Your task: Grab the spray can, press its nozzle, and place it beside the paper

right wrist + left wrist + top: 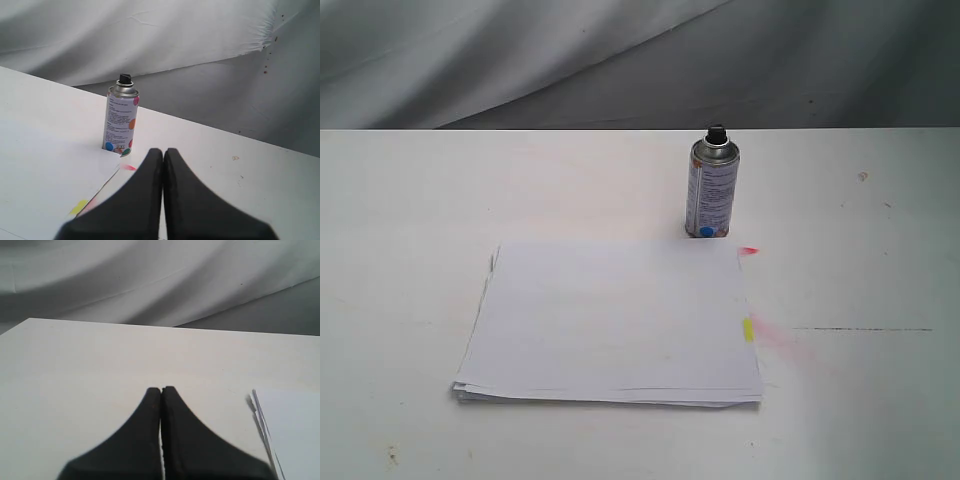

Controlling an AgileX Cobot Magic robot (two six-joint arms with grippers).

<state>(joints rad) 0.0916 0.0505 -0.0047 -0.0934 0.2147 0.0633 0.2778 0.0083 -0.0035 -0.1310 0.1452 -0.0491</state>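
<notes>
The silver spray can (711, 189) stands upright on the white table, just behind the far right corner of the paper (610, 320). Its black nozzle (717, 133) tops the dome. The right wrist view shows the can (120, 121) and nozzle (124, 78) beyond my right gripper (163, 151), which is shut and empty, well short of the can. The paper's right edge with a yellow tab (78, 207) lies in front of the can. My left gripper (161, 389) is shut and empty above bare table, with the paper's edge (292, 430) off to one side. Neither gripper shows in the exterior view.
The white table (420, 200) carries pink paint marks (750, 250) by the paper's corner and another smear (780, 340) near the yellow tab (748, 328). A grey-white cloth backdrop (620, 60) hangs behind the table's far edge.
</notes>
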